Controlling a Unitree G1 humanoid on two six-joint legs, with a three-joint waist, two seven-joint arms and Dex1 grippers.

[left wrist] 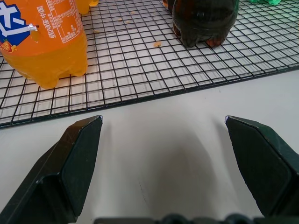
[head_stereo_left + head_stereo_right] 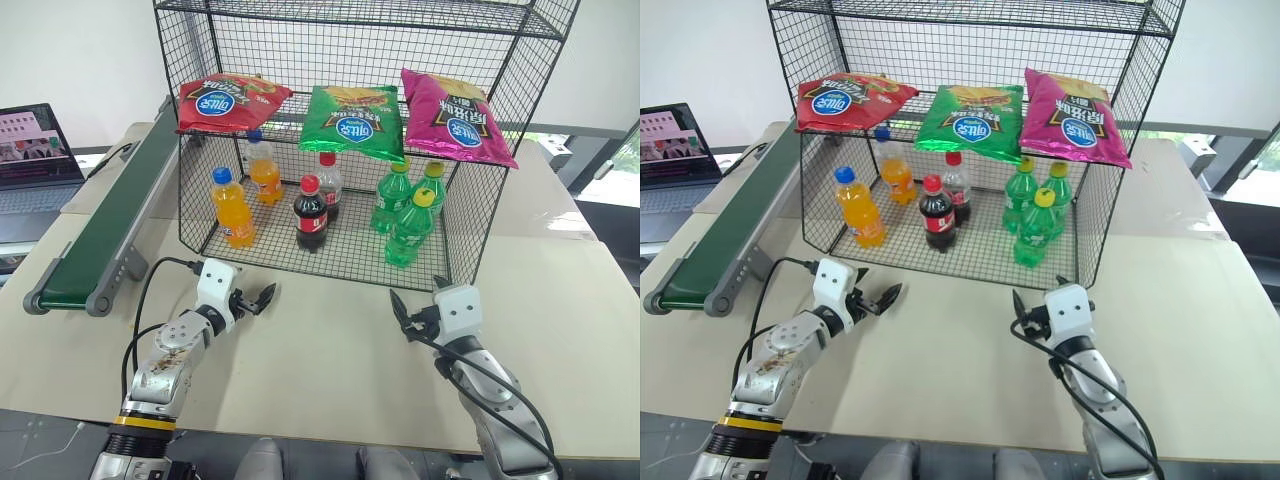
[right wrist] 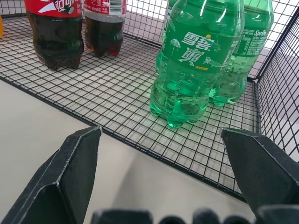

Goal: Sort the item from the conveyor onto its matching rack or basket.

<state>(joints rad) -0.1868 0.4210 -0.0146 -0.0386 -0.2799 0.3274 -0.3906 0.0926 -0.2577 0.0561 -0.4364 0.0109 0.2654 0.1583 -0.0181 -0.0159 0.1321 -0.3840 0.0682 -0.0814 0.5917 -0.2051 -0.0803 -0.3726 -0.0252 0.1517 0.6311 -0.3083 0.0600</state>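
head view: the red bag [image 2: 232, 102] lies flat on the shelf [image 2: 300, 138] of the black mesh rack, at its left end, beside a green bag [image 2: 355, 122] and a magenta bag [image 2: 452, 118]. the conveyor [image 2: 108, 222] runs along the table's left side, its belt bare. below the shelf stand orange, cola and green bottles. the left gripper [image 2: 256, 299] and the right gripper [image 2: 412, 309] hover over the table [image 2: 330, 350] in front of the rack, both empty.

left wrist view: its fingers [image 1: 77, 158] are spread wide over the table, facing an orange bottle [image 1: 46, 42] and a cola bottle [image 1: 204, 21].

right wrist view: its fingers [image 3: 70, 172] stand wide apart, facing a green bottle [image 3: 198, 56].
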